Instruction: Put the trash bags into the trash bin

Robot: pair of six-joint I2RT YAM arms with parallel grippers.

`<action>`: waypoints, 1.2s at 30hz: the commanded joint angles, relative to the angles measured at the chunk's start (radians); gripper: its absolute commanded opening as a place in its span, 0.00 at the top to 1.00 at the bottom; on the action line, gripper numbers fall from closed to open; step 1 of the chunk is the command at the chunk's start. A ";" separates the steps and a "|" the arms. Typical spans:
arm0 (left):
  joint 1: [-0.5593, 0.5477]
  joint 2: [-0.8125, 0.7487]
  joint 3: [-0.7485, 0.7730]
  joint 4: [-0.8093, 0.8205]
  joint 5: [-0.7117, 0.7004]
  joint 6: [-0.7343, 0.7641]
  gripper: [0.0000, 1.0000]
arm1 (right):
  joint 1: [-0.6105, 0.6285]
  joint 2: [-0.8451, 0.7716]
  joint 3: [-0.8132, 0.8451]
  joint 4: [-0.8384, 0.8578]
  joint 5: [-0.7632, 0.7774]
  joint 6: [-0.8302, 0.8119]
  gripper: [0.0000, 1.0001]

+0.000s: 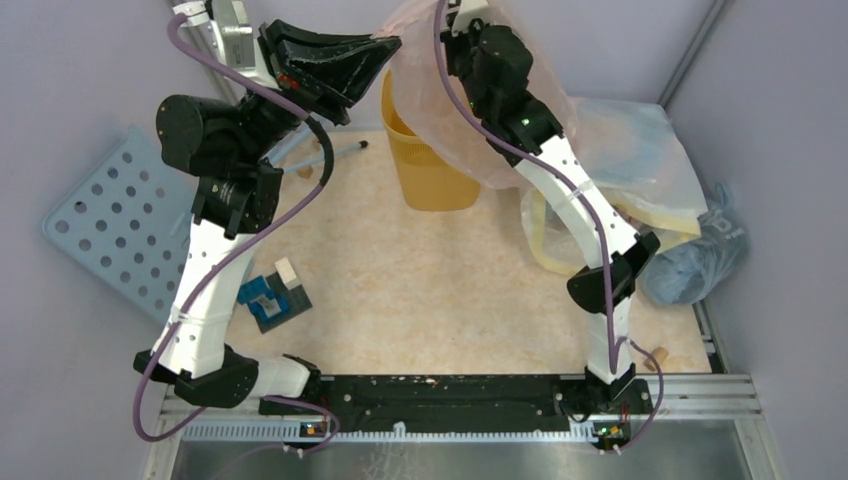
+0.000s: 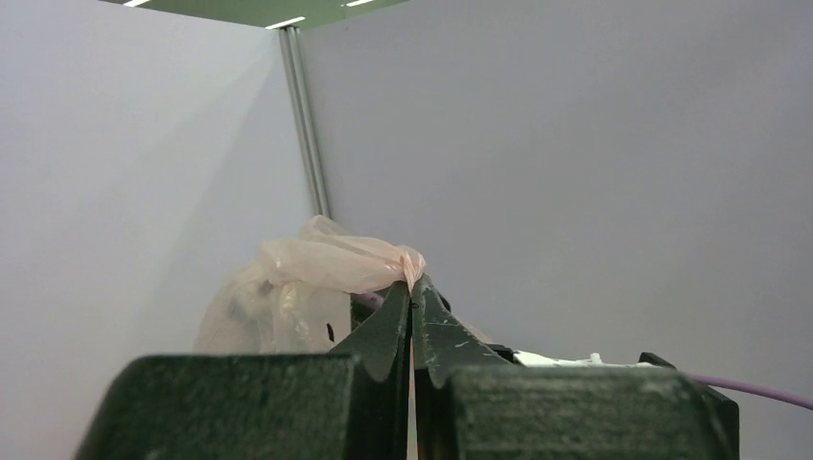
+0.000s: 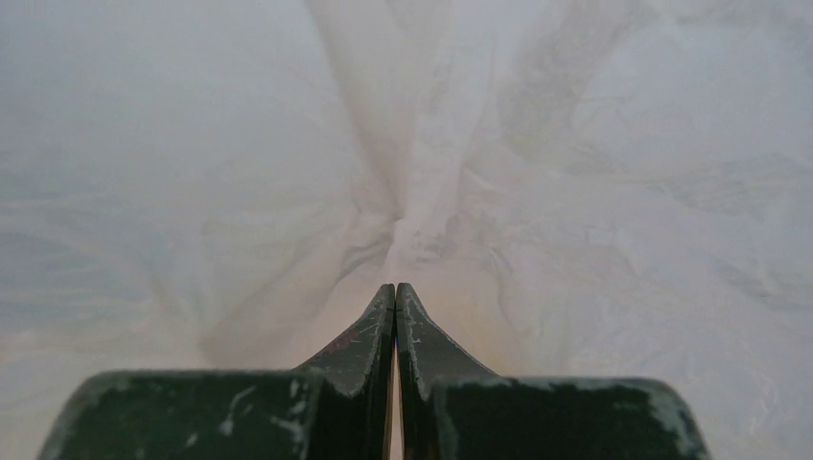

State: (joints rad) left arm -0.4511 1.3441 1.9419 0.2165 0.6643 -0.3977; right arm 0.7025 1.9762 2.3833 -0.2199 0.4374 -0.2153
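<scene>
Your left pincer (image 2: 412, 287) is up high over the far side of the surface (image 1: 450, 290). Its jaws are pressed together on a pinch of the pink bag (image 1: 415, 40), and a small tuft of film pokes out just above the tips. In the left wrist view the rest of the bag billows away behind those tips, against the grey wall.

Your right pincer (image 3: 395, 287) is closed too, the fingers meeting with only a thin sliver of film between them. The bag's creases run together right at the tips, so it has hold of the film there. From above you can see the right wrist in front of the bag.

The bag hangs stretched between the two arms. Its lower folds fall behind the right arm and over the right side of the bin (image 1: 425, 180). The bin stands upright on the surface near the back wall, just below the left pincer.

A whitish sack (image 1: 640, 150) lies to the right, with a grey-blue bag (image 1: 700, 255) beside it. A perforated blue panel (image 1: 110, 220) leans at the left.
</scene>
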 commanded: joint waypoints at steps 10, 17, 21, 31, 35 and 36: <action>0.005 -0.042 -0.041 0.026 -0.108 0.126 1.00 | -0.006 0.014 0.019 0.036 -0.134 -0.009 1.00; 0.005 -0.088 -0.106 -0.002 -0.186 0.208 1.00 | -0.006 0.007 -0.113 0.040 -0.228 0.054 1.00; 0.005 -0.115 -0.132 -0.029 -0.227 0.257 1.00 | -0.006 0.033 -0.110 -0.006 -0.226 0.073 1.00; 0.005 -0.098 -0.215 -0.050 -0.307 0.300 1.00 | -0.007 0.211 0.058 -0.202 0.030 0.046 1.00; 0.005 -0.097 -0.215 -0.049 -0.315 0.310 1.00 | -0.008 0.251 0.060 -0.201 -0.017 0.059 1.00; 0.006 -0.097 -0.217 -0.048 -0.313 0.311 1.00 | -0.008 0.257 0.060 -0.201 -0.029 0.067 1.00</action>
State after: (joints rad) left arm -0.4511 1.2556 1.7248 0.1471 0.3737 -0.1101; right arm 0.6979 2.2044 2.3981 -0.3885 0.4015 -0.1600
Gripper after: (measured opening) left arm 0.004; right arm 0.004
